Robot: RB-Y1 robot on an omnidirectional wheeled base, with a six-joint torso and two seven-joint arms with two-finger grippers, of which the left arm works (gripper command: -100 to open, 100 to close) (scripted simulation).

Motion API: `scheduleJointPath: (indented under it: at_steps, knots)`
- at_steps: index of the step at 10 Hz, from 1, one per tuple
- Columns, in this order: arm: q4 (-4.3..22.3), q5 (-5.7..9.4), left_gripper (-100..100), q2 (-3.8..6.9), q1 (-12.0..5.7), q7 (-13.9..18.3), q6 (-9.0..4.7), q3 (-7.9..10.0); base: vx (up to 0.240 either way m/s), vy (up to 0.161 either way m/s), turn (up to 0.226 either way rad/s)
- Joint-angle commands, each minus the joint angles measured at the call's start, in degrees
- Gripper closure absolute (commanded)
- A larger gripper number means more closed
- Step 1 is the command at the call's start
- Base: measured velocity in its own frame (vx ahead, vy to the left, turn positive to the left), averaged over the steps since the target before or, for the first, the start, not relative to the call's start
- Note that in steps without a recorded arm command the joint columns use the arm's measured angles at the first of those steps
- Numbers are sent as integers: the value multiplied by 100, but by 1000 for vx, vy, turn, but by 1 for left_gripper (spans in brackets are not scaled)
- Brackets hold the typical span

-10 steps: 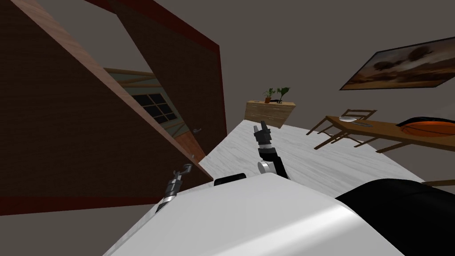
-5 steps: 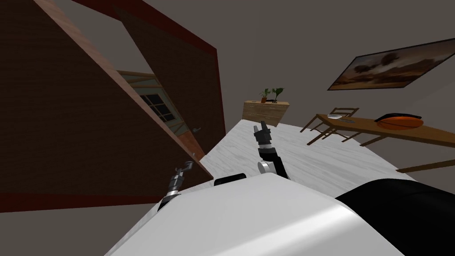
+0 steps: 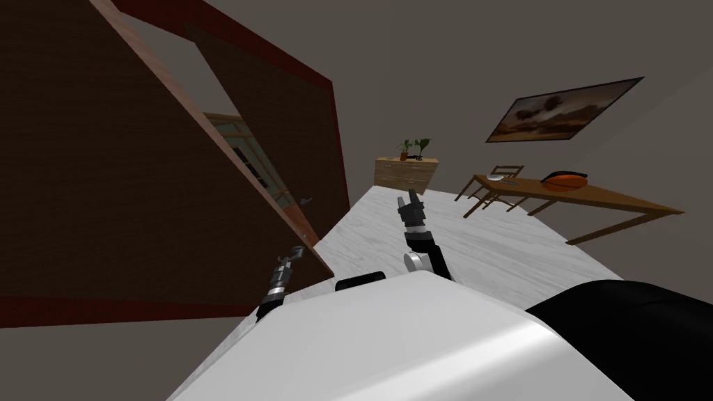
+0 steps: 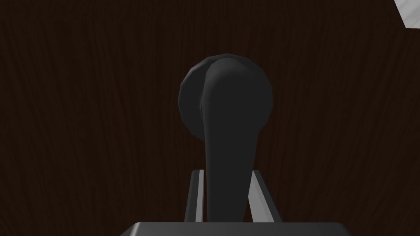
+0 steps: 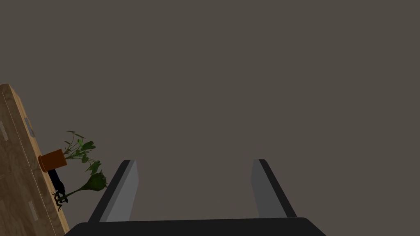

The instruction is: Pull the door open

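At the left of the head view, a tall dark brown door (image 3: pixel 104 174) stands angled out of its dark red frame (image 3: pixel 333 132), its paler wooden edge facing the room and a narrow gap showing a paned window (image 3: pixel 245 159) beyond. White marbled floor (image 3: pixel 487 257) runs forward from the doorway to a grey wall. A long wooden table (image 3: pixel 599 198) stands at the right with an orange and black object (image 3: pixel 564 179) lying on it and a wooden chair (image 3: pixel 498 182) at its far end. A framed landscape picture (image 3: pixel 557 111) hangs above the table. A light wooden dresser (image 3: pixel 407 173) stands against the far wall, with potted plants (image 3: pixel 414 146) on top. The right gripper (image 3: pixel 411 202) is raised over the floor, well apart from the door, its two blades spread wide with nothing between them. The left gripper (image 4: pixel 227 180) is at the door's lower edge, close to the chest, its fingers (image 4: pixel 196 196) pressed against both sides of the dark lever handle (image 4: pixel 227 123). The lever runs from its round base plate on the door face down between the blades to the gripper's body.
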Motion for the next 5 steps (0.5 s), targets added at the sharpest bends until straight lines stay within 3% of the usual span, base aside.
scheduleJointPath:
  at_steps: [1, 5]
  knots:
    - [-25, 50, 100, -72, -142, -68, 171, -120, -147, 56, -91]
    - [234, 201, 100, -95, -549, -177, 311, -250, -205, 58, -106]
